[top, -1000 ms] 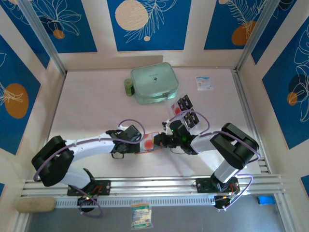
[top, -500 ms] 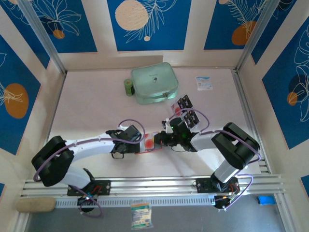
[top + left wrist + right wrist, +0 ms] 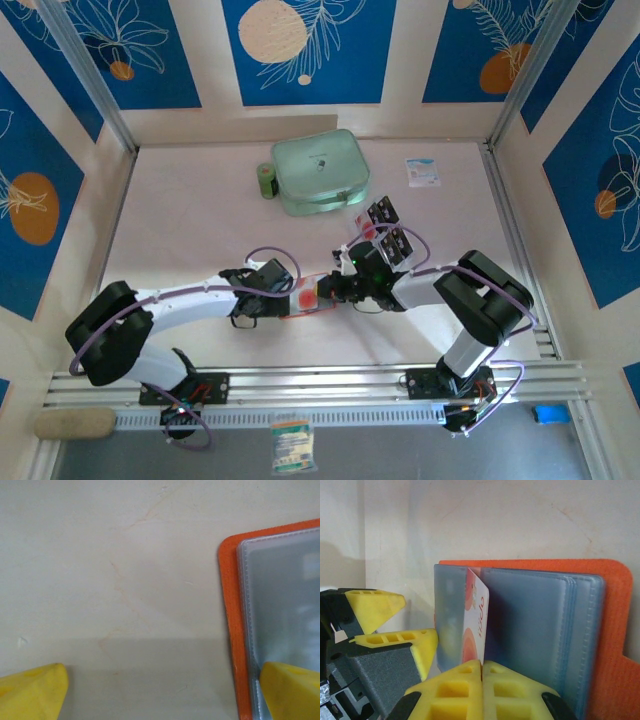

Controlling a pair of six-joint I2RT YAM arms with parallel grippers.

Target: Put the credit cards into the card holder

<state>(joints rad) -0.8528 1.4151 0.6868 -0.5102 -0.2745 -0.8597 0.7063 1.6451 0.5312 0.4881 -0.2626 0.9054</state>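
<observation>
The orange card holder [image 3: 308, 297] lies open on the table between both arms, its orange edge [image 3: 615, 630] and clear pockets [image 3: 535, 630] facing the right wrist camera. My right gripper [image 3: 482, 665] is shut on a credit card [image 3: 476, 620], white with red circles on this face. The card stands edge-on with its far end tucked into a clear pocket. My left gripper [image 3: 162, 695] is open at the holder's left side [image 3: 229, 625]. Its right fingertip [image 3: 292, 690] sits over the clear pocket and the other over bare table. More dark credit cards [image 3: 383, 215] stand behind the right wrist.
The dark cards sit in a clear plastic rack [image 3: 392, 240] just behind the right gripper [image 3: 335, 291]. A mint-green zip case [image 3: 320, 172] and a small green roll [image 3: 266, 180] are at the back. A white-and-blue packet [image 3: 422, 171] lies back right.
My right gripper has stayed in place with the card, at the holder. The left arm has stayed put.
</observation>
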